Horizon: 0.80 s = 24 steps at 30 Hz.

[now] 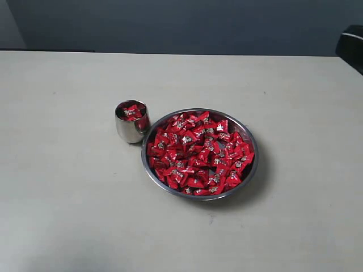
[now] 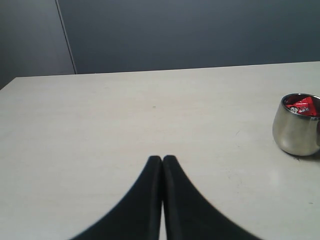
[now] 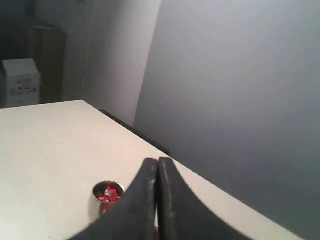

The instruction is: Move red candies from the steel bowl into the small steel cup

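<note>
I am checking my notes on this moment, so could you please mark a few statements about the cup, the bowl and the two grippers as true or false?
1. The cup stands upright, close beside the bowl. True.
2. The cup is empty. False: it has red candies in it.
3. The bowl's floor is covered with candies. True.
4. The right gripper is holding a candy. False: its jaws are shut with nothing between them.
5. The left gripper is shut and holds nothing. True.
</note>
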Each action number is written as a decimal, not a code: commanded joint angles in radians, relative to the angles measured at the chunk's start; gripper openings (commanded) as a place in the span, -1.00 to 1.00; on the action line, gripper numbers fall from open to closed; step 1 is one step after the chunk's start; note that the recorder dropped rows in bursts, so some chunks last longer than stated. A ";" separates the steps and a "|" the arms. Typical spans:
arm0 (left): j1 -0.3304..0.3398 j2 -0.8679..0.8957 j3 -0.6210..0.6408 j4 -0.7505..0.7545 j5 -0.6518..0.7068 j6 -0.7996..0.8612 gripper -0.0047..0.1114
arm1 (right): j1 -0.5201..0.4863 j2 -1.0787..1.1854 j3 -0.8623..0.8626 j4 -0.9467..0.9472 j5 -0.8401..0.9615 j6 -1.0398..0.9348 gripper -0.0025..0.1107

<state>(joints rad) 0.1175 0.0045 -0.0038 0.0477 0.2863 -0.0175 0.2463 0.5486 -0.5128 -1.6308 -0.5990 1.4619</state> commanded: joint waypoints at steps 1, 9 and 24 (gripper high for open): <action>0.001 -0.004 0.004 -0.003 -0.002 -0.002 -0.91 | -0.029 0.054 0.004 -0.114 0.075 0.218 -0.97; 0.001 -0.004 0.004 -0.003 -0.002 -0.002 -0.91 | -0.029 0.227 0.004 -0.108 0.033 0.228 -0.97; 0.001 -0.004 0.004 -0.003 -0.002 -0.002 -0.91 | -0.025 0.595 0.004 -0.080 0.036 0.140 -0.97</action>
<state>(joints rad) 0.1175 0.0045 -0.0038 0.0477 0.2863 -0.0175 0.2240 1.0943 -0.5128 -1.7308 -0.5701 1.6683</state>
